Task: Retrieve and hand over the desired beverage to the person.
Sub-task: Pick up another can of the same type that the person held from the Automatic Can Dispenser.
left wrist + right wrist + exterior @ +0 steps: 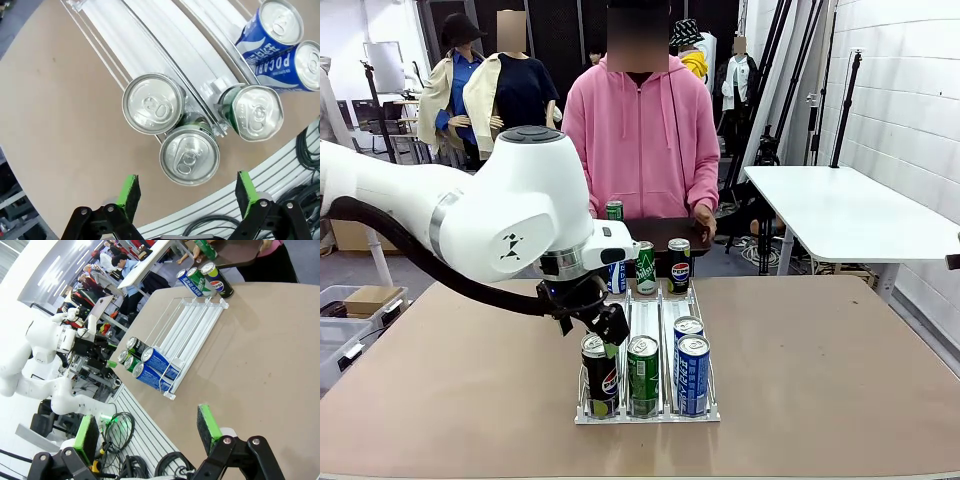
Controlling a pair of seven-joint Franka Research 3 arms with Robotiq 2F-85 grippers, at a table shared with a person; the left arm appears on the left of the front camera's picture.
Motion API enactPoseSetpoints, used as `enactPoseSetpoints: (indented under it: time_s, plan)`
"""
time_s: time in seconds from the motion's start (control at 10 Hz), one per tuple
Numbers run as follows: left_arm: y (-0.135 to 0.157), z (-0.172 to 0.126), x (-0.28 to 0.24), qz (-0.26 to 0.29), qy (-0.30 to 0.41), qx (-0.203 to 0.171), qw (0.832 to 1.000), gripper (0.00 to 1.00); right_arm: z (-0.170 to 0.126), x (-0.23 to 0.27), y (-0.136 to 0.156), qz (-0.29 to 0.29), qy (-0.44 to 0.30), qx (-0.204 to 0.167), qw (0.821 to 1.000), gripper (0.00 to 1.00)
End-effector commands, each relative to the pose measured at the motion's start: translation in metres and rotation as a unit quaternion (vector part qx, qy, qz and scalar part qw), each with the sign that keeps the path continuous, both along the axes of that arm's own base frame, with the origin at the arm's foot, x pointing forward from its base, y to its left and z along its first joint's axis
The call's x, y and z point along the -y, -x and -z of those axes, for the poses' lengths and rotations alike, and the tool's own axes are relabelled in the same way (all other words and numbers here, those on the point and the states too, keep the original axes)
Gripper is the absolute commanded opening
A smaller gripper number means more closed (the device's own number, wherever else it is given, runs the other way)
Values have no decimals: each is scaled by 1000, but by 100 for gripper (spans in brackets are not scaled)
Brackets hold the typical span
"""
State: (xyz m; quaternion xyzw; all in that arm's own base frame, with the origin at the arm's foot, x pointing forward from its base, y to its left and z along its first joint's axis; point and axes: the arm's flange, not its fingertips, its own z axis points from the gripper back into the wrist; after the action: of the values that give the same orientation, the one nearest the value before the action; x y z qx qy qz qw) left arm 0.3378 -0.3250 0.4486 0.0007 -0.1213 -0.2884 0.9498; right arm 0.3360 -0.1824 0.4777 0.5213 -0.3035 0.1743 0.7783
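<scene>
Left gripper (pixel 188 194) hangs spread wide, holding nothing, just above the silver can tops at the near end of the clear rack (pixel 650 412) on the brown table (pixel 820 360); right gripper (pixel 147 429) is spread and empty too, near the table's edge. Readable print: "pepsi" on the black can (pixel 601 375) under the left gripper and on the far can (pixel 679 264), "POCARI" on the blue cans (pixel 292 70). Across the table stands the person (pixel 640 130) in a pink hoodie, with a white side table (pixel 850 210) and a white brick wall (pixel 910 90) to the right.
</scene>
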Motion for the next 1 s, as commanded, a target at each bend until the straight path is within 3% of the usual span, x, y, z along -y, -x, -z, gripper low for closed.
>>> enactPoseSetpoints:
  time_s: [0.0,0.9]
  plan:
    - [-10,5,11,-18,-6,10,1000,100,0,1,0,-2,-5,7,1000,100]
    - [-20,36,15,-45,-11,-14,999,100,0,1,0,-2,-5,7,1000,100]
